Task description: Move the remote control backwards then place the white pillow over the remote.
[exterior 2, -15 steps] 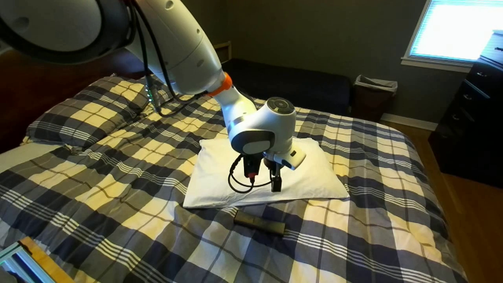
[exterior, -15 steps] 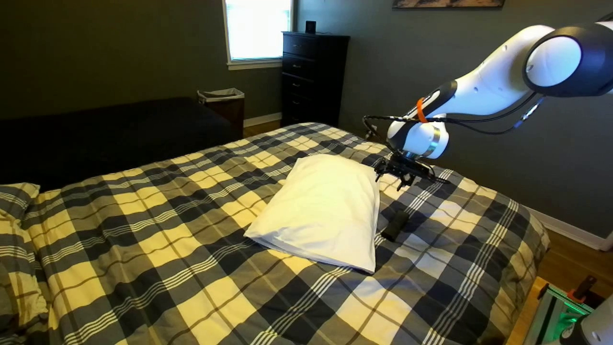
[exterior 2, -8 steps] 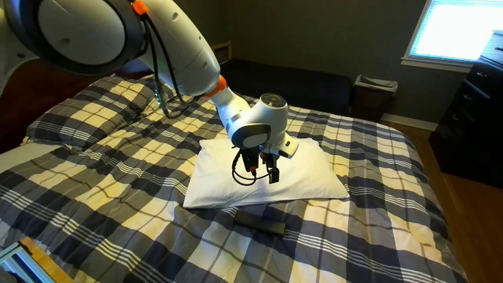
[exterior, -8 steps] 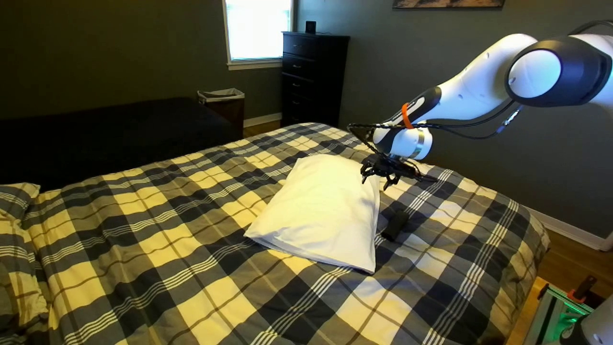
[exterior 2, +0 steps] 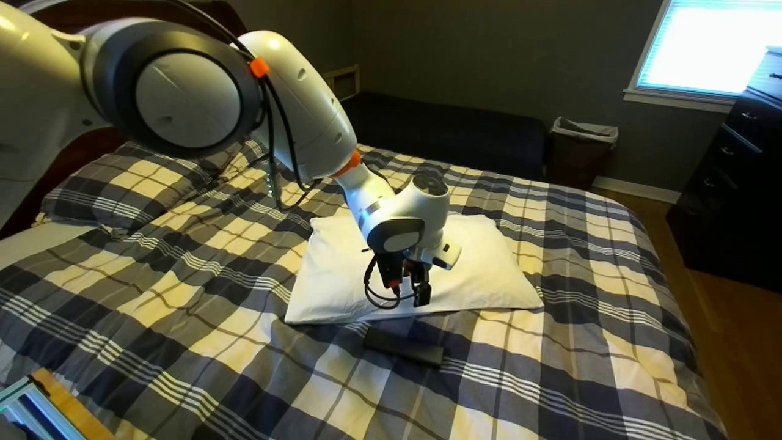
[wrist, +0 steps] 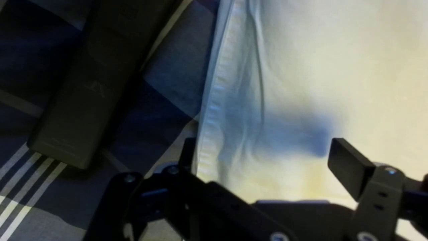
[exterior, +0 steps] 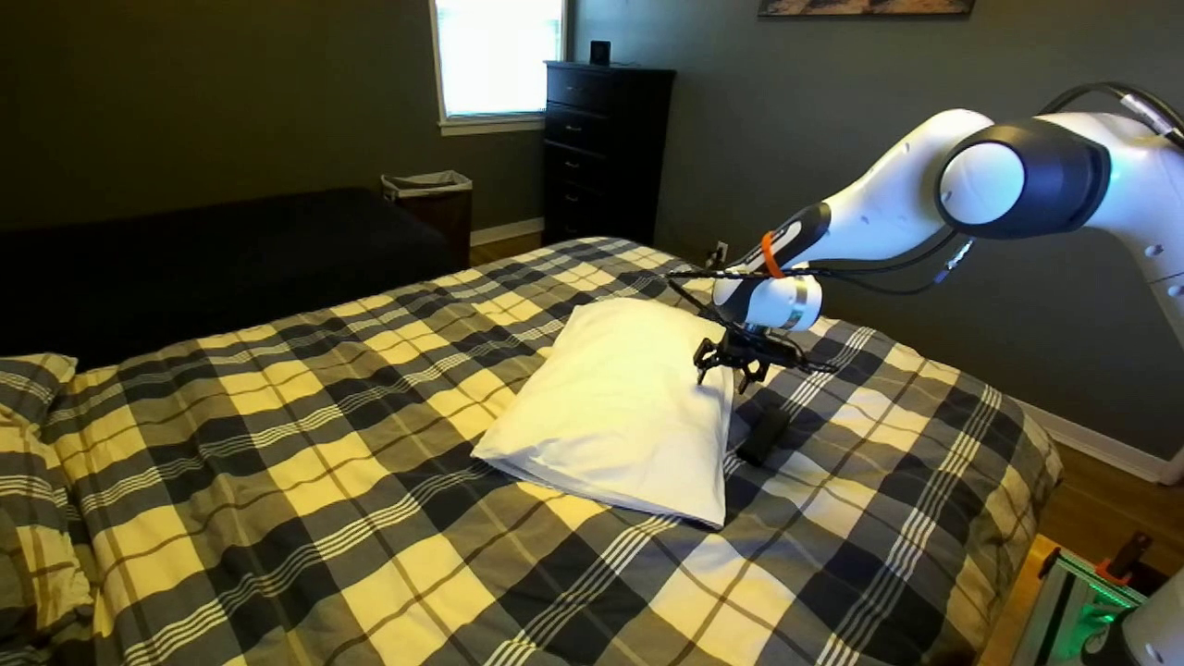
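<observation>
The white pillow (exterior: 610, 407) lies flat on the plaid bed; it also shows in an exterior view (exterior 2: 482, 275) and fills the right of the wrist view (wrist: 301, 83). The black remote control (exterior: 765, 437) lies on the bedspread beside the pillow's long edge, apart from it. The remote also shows in an exterior view (exterior 2: 403, 347) and at the left of the wrist view (wrist: 83, 90). My gripper (wrist: 262, 147) is open and empty, its fingers straddling the pillow's edge as seen from the wrist. In an exterior view the gripper (exterior: 721, 385) hangs low over that edge; contact is unclear.
The plaid bedspread (exterior: 370, 490) lies under everything. Plaid pillows (exterior 2: 140, 177) are at the head of the bed. The robot's base mount (exterior: 1078, 601) stands beside the bed. A dark dresser (exterior: 606, 153) and a hamper (exterior: 430, 208) stand beyond it.
My gripper first moved in over the pillow's edge, then came down closer to the pillow. It stays open. The pillow and the remote have not moved.
</observation>
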